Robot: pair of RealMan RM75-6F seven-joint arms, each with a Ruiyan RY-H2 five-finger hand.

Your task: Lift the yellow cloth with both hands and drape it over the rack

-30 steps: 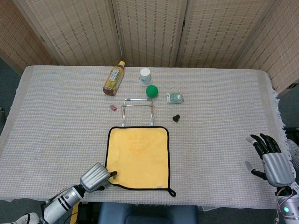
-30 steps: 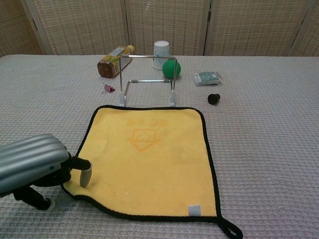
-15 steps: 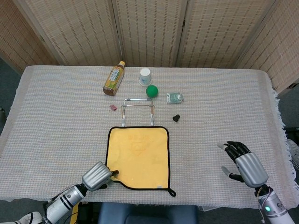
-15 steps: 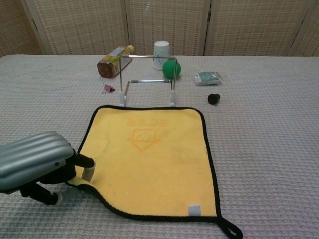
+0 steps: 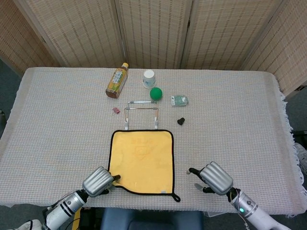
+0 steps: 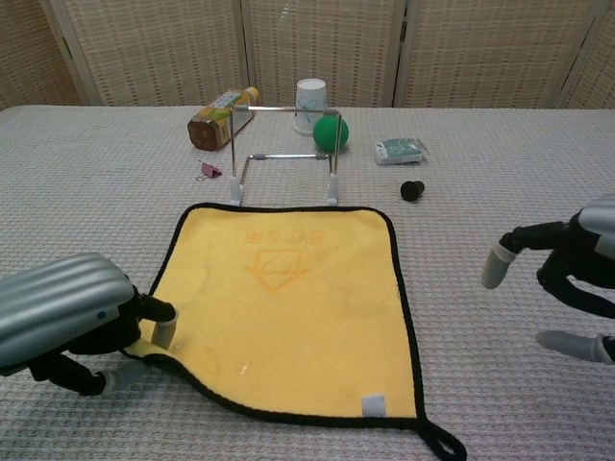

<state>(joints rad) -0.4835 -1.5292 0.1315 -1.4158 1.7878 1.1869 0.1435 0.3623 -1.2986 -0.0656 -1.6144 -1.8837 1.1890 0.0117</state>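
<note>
The left robot hand (image 6: 72,322) sits at about seven o'clock on the surface (image 5: 57,124), fingers curled onto the near left corner of the yellow cloth (image 5: 141,160), which looks pinched there and slightly rucked. The cloth otherwise lies flat, its far edge just short of the feet of the wire rack (image 5: 142,114), which stands at twelve o'clock from it. Beyond the rack are a tea bottle (image 5: 117,80) on its side, a white paper cup (image 5: 149,78), a green ball (image 5: 156,93) and a small packet (image 5: 180,100); a pink clip (image 5: 115,110) lies at the rack's ten o'clock and a black knob (image 5: 181,121) at its four o'clock.

The right robot hand (image 5: 215,178) hovers at five o'clock, fingers spread and holding nothing, near the cloth's right edge but apart from it.

The step in hand seems to be the second grasp. It would go best if the right robot hand took the near right corner, by the black loop (image 6: 440,445), matching the left's hold, so both corners rise level. Lifting high enough for the far edge to clear the top bar should keep the light rack from tipping.
</note>
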